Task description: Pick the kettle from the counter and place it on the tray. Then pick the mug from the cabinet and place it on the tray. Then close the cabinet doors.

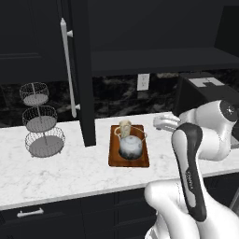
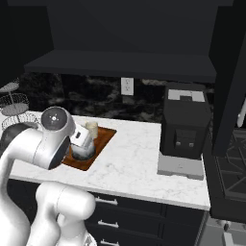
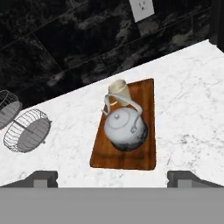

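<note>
Two base views from behind, hand view close overhead, all sharing the tray [image 1: 113, 158] [image 2: 106, 136] [image 3: 146, 118].

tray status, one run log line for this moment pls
tray: holds kettle and mug | gripper: open, empty, in front of tray | cabinet door: open | left: close doors

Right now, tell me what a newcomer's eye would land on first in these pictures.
First the reddish-brown tray in the middle of the white marble counter, carrying the silvery kettle with the cream mug just behind it. Next, the tall black cabinet door standing open beside the tray, and the three-tier wire basket stand to its left. The open gripper hovers in front of the tray.
</note>
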